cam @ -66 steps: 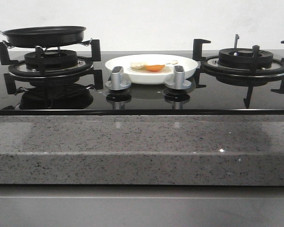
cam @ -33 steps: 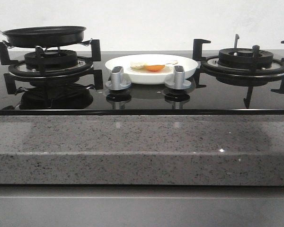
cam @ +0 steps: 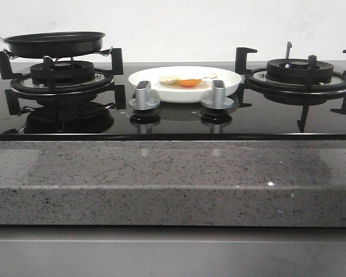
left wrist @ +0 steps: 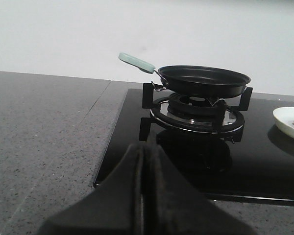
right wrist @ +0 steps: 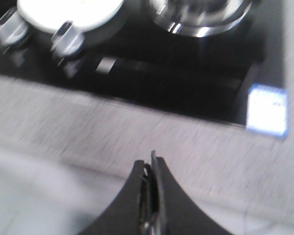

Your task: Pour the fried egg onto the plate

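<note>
You are seeing the fried egg already lying on the plate, well apart from both grippers, the left gripper and right gripper each with fingers pressed together and holding nothing

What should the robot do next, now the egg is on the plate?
Probably nothing more than keep both arms back. The fried egg already lies on the plate, the pan sits empty-looking on its burner, and the left gripper and right gripper are shut, holding nothing.

fried egg on plate; pan left on burner
</note>
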